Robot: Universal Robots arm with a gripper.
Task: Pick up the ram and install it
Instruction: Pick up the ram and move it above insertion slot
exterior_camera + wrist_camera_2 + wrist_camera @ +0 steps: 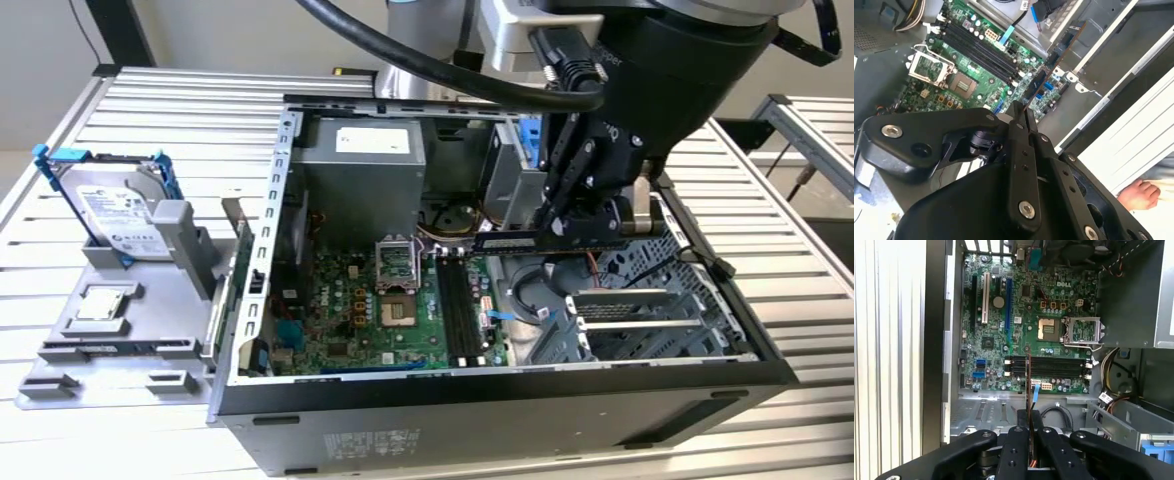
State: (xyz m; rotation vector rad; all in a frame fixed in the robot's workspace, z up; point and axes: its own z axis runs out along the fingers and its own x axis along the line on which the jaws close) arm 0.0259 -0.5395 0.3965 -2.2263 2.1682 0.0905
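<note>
Hanging over the open computer case [534, 405] holding a motherboard [354, 300], the jaws are clamped on the ram [514, 240].

Metal, lacquer, matt black.
Inside the matt grey metal case [507, 425] the motherboard [358, 312] gleams glossy green; over the case, gripper [589, 234] matt black, ram [513, 241] dull dark.

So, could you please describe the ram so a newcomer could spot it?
Find the open computer case. Over its interior, the end effector grips the ram: a thin dark stick, unlike the silver hard drive outside the case.
</note>
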